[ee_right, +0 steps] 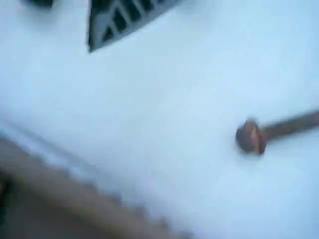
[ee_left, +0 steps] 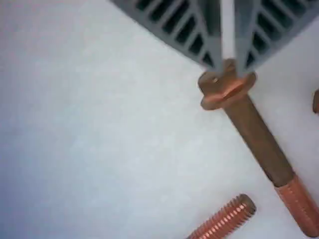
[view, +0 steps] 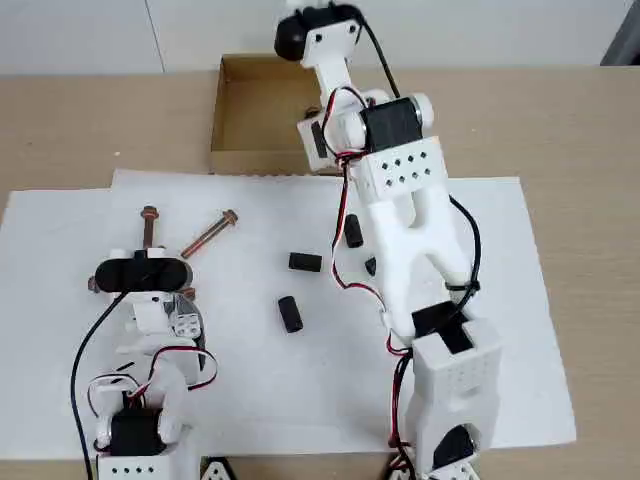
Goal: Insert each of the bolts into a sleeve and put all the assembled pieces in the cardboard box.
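Early stage: a piece with a copper bolt head already visible in box (view: 228, 110).
Left hand (ee_left: 228, 59) nearly closed, just above head of bolt (ee_left: 254, 129) lying on paper (view: 240, 400).
Right hand (view: 322, 138) at box edge; grip cannot tell.
Count: at least three bolts; four sleeves (view: 305, 262), two half hidden behind arm.

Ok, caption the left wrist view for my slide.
Left gripper at the head of a copper bolt on white paper, second bolt nearby.

Left end effector (ee_left: 228, 59) pinched nearly closed (left arm (view: 150, 335) folded low), right arm (view: 400, 185) stretched forward.
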You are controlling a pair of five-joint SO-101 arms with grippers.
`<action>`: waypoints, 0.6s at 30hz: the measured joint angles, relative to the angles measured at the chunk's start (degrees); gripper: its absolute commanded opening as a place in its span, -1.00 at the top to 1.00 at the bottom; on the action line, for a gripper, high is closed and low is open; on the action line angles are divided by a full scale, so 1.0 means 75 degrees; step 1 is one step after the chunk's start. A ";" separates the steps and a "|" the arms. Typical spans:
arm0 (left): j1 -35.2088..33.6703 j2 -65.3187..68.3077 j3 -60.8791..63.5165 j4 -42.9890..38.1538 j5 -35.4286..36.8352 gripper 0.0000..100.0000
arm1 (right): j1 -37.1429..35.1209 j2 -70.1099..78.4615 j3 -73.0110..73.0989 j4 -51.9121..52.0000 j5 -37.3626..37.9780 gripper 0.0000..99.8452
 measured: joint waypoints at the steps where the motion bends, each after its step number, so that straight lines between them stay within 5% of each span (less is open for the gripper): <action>1: 0.0000 0.0000 0.0000 0.0000 0.0000 0.99 | -0.0047 -0.0082 -0.0023 0.0281 0.0000 0.72; 10: 0.0000 0.0000 0.0000 0.0000 0.0000 0.99 | -0.0668 -0.1032 0.0152 0.0949 -0.0527 0.72; 18: 0.0000 0.0000 0.0000 0.0000 0.0000 0.99 | -0.1067 -0.2778 0.3048 0.0961 -0.1078 0.72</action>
